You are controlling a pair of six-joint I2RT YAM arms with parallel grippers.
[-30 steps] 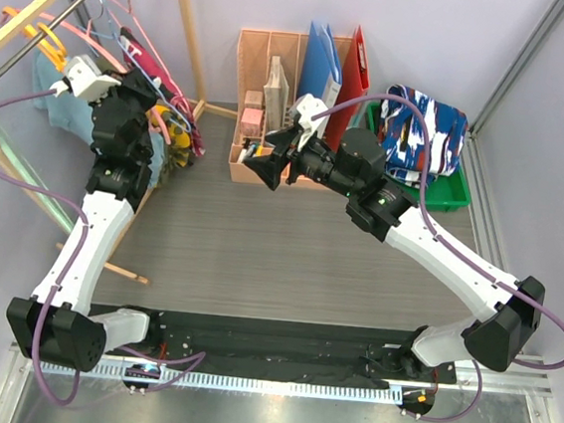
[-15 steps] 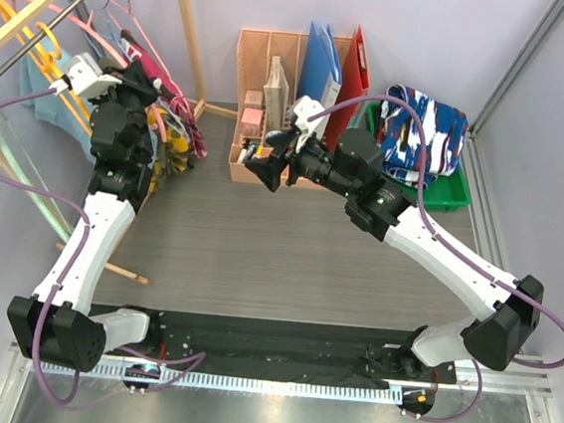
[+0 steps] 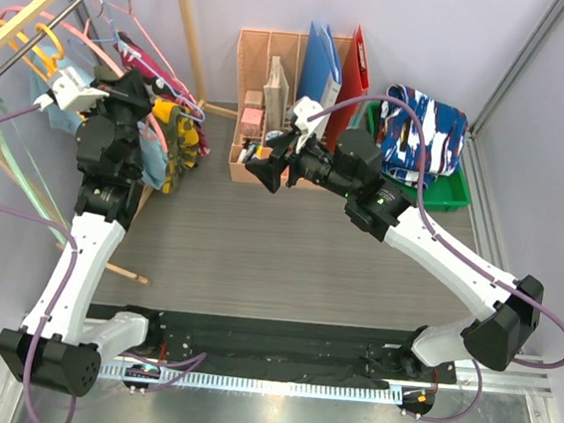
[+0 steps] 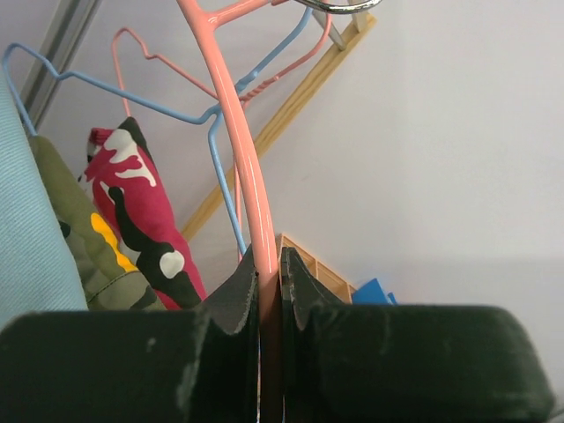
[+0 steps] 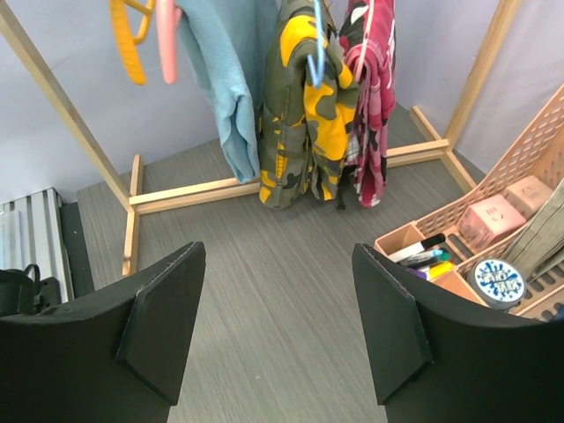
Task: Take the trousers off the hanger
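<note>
Up at the rack, far left: the left claw (image 4: 267, 264) is clenched on the thin arm of a pink hanger (image 4: 236, 132) — the plastic rises straight out from between the two pads, which press it from both sides.
Trousers near that claw: the pink camouflage pair (image 4: 145, 211) hangs just left of the held hanger and behind it. Further left come the yellow-olive camouflage pair (image 4: 88, 256) and the light blue pair (image 4: 26, 220) at the edge of the left wrist view. None of them touches the pads.
Load on the held hanger: cannot tell from these views.
Row seen from the right wrist: light blue, yellow-olive and pink camouflage hang side by side, pressed against each other, their lower ends above the table (image 3: 257, 259). A blue hanger (image 5: 315, 35) runs down in front of the yellow-olive pair.
From above: the hanging row sits just to the right of the left claw and below it.
Right claw (image 5: 278, 273): released, pads wide apart, nothing between them — it hovers over the table just beside the wooden organizer (image 3: 240, 88), facing the hanging row and well apart from it.
Printed pair: the navy-white-red trousers (image 3: 425, 125) lie heaped in a green bin (image 3: 441, 197) at far right, on no hanger, well apart from both claws.
</note>
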